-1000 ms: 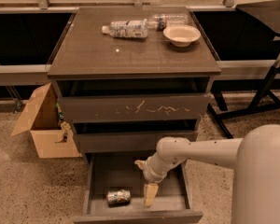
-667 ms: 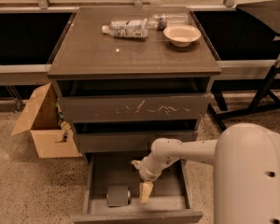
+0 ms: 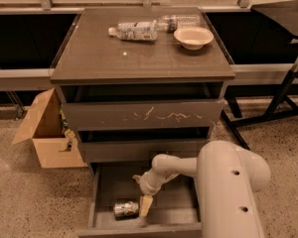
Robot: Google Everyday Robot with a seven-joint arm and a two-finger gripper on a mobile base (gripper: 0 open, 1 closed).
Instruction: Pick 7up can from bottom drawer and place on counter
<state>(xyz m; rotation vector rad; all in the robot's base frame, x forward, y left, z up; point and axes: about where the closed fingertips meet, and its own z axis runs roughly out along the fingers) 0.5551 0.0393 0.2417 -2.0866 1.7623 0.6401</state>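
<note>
Nearest: bulky white arm [image 3: 228, 192] filling the lower right, reaching left and down into the bottom drawer [image 3: 181, 207]. Bottom drawer standing open, lowest of three, shallow dark grey tray with its front edge at the bottom of the view. Hand [image 3: 145, 206] low inside that drawer near the front, pale tan end pointing down. Fingers apart, not clamped on anything. 7up can [image 3: 125, 209] lying on its side on the drawer's bottom, front left part, just beside the hand on its left in view; touching or not, cannot tell. Speckled floor [image 3: 25, 202] around the cabinet. Above the open tray, middle drawer [image 3: 139, 150] shut, then top drawer [image 3: 139, 115] with pale scratches across its front. Left of the cabinet, open cardboard box [image 3: 44, 133] on the floor, flap tilted outward. Further back, worktop [image 3: 134, 58], flat, dark grey-brown, slightly glossy. On its far part, clear plastic bottle [image 3: 134, 31] lying down, second bottle [image 3: 179, 21] behind it, pale bowl [image 3: 193, 36] upright to the right. Black stand [image 3: 283, 98] off to the right.
</note>
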